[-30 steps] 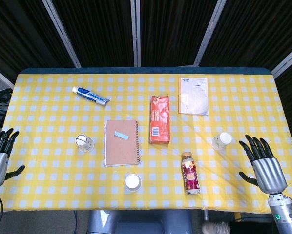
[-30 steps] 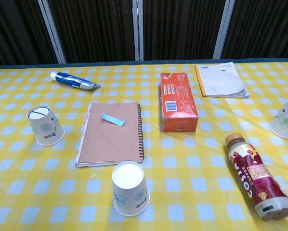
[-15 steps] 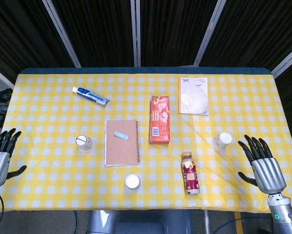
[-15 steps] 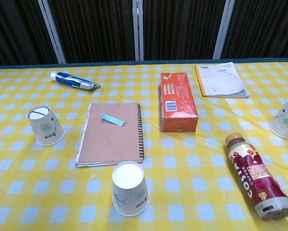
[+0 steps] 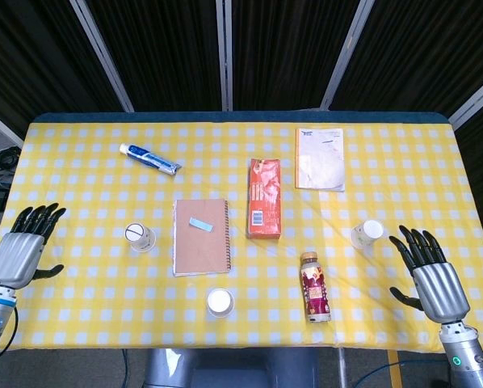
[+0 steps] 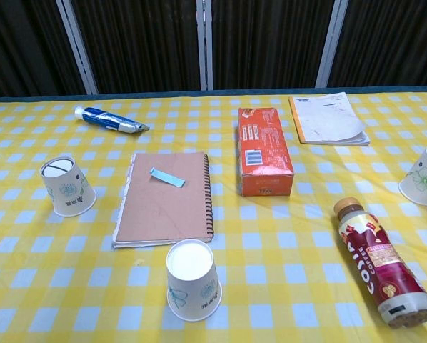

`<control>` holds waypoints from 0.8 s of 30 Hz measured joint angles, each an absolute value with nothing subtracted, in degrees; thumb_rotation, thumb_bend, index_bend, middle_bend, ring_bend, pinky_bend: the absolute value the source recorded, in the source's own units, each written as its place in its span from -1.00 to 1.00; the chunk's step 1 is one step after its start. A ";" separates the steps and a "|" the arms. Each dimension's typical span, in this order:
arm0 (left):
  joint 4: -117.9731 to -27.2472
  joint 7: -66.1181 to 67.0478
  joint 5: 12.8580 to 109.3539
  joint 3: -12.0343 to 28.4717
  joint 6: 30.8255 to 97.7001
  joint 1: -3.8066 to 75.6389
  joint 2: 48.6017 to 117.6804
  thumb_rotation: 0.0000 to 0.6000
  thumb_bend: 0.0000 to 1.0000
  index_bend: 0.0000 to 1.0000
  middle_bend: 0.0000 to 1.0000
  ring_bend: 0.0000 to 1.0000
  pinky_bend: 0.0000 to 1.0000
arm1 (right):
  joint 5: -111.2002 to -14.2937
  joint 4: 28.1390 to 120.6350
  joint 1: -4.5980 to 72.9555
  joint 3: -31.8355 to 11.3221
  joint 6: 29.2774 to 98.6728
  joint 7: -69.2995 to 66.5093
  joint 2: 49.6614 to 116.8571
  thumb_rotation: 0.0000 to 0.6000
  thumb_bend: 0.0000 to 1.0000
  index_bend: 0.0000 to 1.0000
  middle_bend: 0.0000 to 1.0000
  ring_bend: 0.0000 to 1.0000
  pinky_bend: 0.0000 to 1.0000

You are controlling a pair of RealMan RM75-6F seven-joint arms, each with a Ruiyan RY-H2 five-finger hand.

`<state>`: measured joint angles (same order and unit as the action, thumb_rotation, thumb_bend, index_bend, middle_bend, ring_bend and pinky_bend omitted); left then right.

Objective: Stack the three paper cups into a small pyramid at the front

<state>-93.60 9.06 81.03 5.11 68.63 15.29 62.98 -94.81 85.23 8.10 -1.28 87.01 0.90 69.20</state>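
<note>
A staged test booth: dark curtain panels [image 5: 161, 48] with metal posts [image 5: 222, 52] enclose a worktop [image 5: 387, 153] under a yellow checked cloth.

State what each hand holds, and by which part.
Nothing is held. The left hand and right hand are both open and empty, each apart from the three paper cups.

Three upside-down paper cups are sitting apart on the checked tabletop [image 6: 285, 286]: left paper cup [image 6: 66, 186], near paper cup [image 6: 193, 279], right paper cup [image 6: 426, 176]. A brown spiral notebook [image 6: 166, 199] is lying between the first two, with an orange carton [image 6: 264, 151] and a Costa coffee bottle [image 6: 380, 261] lying farther right.
</note>
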 measured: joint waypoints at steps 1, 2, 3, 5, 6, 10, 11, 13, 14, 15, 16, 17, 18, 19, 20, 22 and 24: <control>-93.69 9.41 80.51 5.30 67.14 16.17 62.81 1.00 -0.64 -0.99 -1.00 -1.00 -1.00 | -94.83 85.27 8.09 -1.28 87.04 0.84 69.17 1.00 -0.94 -0.75 -1.00 -1.00 -0.93; -93.85 10.05 79.75 5.56 65.20 17.36 62.60 1.00 -0.57 -0.97 -1.00 -1.00 -1.00 | -94.83 85.30 8.09 -1.27 87.05 0.78 69.15 1.00 -0.94 -0.75 -1.00 -1.00 -0.93; -94.00 10.63 79.19 5.75 63.82 18.25 62.48 1.00 -0.55 -0.96 -1.00 -1.00 -1.00 | -94.82 85.34 8.09 -1.27 87.05 0.68 69.11 1.00 -0.94 -0.75 -1.00 -1.00 -0.93; -94.42 12.24 77.90 6.22 61.02 20.32 62.39 1.00 -0.54 -0.92 -1.00 -1.00 -1.00 | -94.77 85.40 8.08 -1.28 87.04 0.48 69.04 1.00 -0.94 -0.75 -1.00 -1.00 -0.93; -94.58 13.10 77.39 6.41 60.08 21.10 62.43 1.00 -0.54 -0.90 -1.00 -1.00 -1.00 | -94.78 85.45 8.07 -1.27 87.06 0.33 68.96 1.00 -0.94 -0.75 -1.00 -1.00 -0.93; -95.51 17.06 74.06 7.30 56.58 24.18 63.11 1.00 -0.53 -0.74 -1.00 -1.00 -1.00 | -95.27 85.66 8.03 -1.16 87.44 -0.08 68.70 1.00 -0.94 -0.75 -1.00 -1.00 -0.93; -95.95 18.21 72.73 7.59 55.62 25.13 63.43 1.00 -0.53 -0.69 -1.00 -1.00 -1.00 | -95.35 85.71 8.02 -1.13 87.49 -0.16 68.65 1.00 -0.94 -0.75 -1.00 -1.00 -0.93; -96.63 19.89 70.76 7.98 54.25 26.59 64.00 1.00 -0.53 -0.63 -1.00 -1.00 -1.00 | -95.43 85.79 7.98 -1.07 87.56 -0.32 68.53 1.00 -0.94 -0.75 -1.00 -1.00 -0.93; -97.04 21.02 69.48 8.18 53.49 27.51 64.40 1.00 -0.53 -0.62 -1.00 -1.00 -1.00 | -95.45 85.83 7.97 -1.04 87.57 -0.39 68.49 1.00 -0.94 -0.75 -1.00 -1.00 -0.93; -97.32 21.89 68.59 8.29 53.02 28.14 64.69 1.00 -0.53 -0.62 -1.00 -1.00 -1.00 | -95.50 85.90 7.95 -1.02 87.64 -0.47 68.42 1.00 -0.94 -0.75 -1.00 -1.00 -0.93; -97.58 22.74 67.74 8.37 52.59 28.74 64.98 1.00 -0.52 -0.62 -1.00 -1.00 -1.00 | -95.55 85.94 7.93 -1.02 87.72 -0.50 68.38 1.00 -0.94 -0.75 -1.00 -1.00 -0.93; -97.87 23.80 66.65 8.43 52.13 29.44 65.34 1.00 -0.49 -0.61 -1.00 -1.00 -1.00 | -95.61 85.98 7.91 -1.02 87.81 -0.52 68.34 1.00 -0.94 -0.75 -1.00 -1.00 -0.93; -98.05 24.51 65.84 8.45 51.82 29.92 65.59 1.00 -0.46 -0.61 -1.00 -1.00 -1.00 | -95.67 86.04 7.88 -1.01 87.91 -0.58 68.28 1.00 -0.94 -0.75 -1.00 -1.00 -0.93; -98.19 25.16 65.03 8.45 51.53 30.37 65.84 1.00 -0.43 -0.61 -1.00 -1.00 -1.00 | -95.69 86.08 7.86 -1.01 87.95 -0.65 68.25 1.00 -0.94 -0.75 -1.00 -1.00 -0.93; -98.32 25.99 63.93 8.42 51.17 30.98 66.15 1.00 -0.42 -0.61 -1.00 -1.00 -1.00 | -95.70 86.10 7.84 -1.01 87.97 -0.74 68.21 1.00 -0.94 -0.75 -1.00 -1.00 -0.93; -98.41 27.28 62.29 8.32 50.74 31.94 66.69 1.00 -0.42 -0.60 -1.00 -1.00 -1.00 | -95.64 86.16 7.81 -1.02 87.99 -0.92 68.11 1.00 -0.94 -0.75 -1.00 -1.00 -0.93; -98.43 28.56 60.57 8.16 50.37 32.96 67.33 1.00 -0.42 -0.60 -1.00 -1.00 -1.00 | -95.61 86.20 7.81 -1.03 87.99 -1.07 68.05 1.00 -0.94 -0.75 -1.00 -1.00 -0.93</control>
